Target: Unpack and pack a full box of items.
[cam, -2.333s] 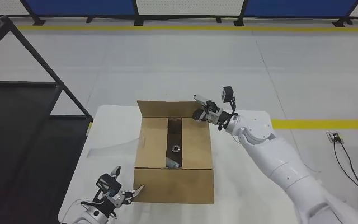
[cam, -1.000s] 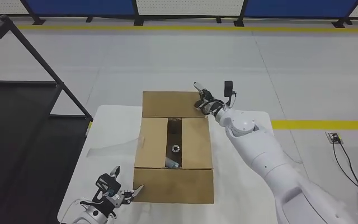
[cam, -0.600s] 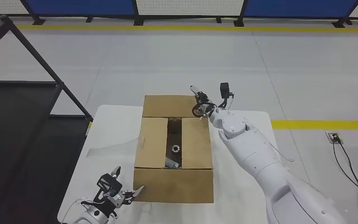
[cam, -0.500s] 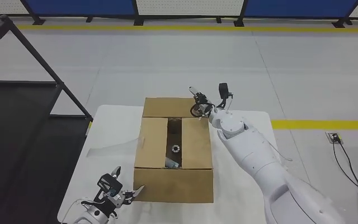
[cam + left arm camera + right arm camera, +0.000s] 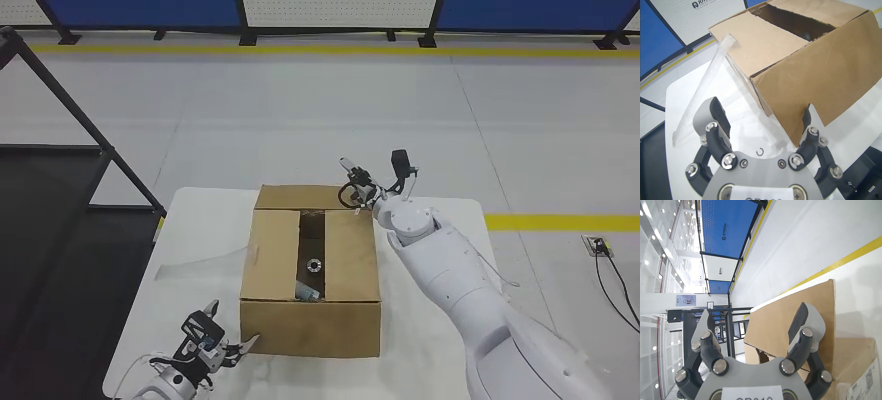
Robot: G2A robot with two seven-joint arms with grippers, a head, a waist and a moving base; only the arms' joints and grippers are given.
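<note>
A brown cardboard box (image 5: 345, 270) stands on the white table (image 5: 200, 240), its two long top flaps almost shut with a dark slot between them. A round grey item (image 5: 315, 265) and a pale item (image 5: 308, 293) show in the slot. My right gripper (image 5: 350, 180) (image 5: 753, 317) is open at the box's far right corner, one finger (image 5: 800, 317) against the far flap (image 5: 295, 197) (image 5: 800, 298). My left gripper (image 5: 218, 345) (image 5: 762, 113) is open low on the table, at the box's near left corner (image 5: 770, 111).
A clear plastic strip (image 5: 702, 89) runs from the box's left side down onto the table (image 5: 683, 94). A small metal clip ring (image 5: 759, 151) lies just in front of the left gripper. A black frame (image 5: 70, 150) stands left of the table.
My right gripper has moved from the box's right side to its far edge, and the far flap has tipped down. The left gripper shifted slightly at the near corner.
</note>
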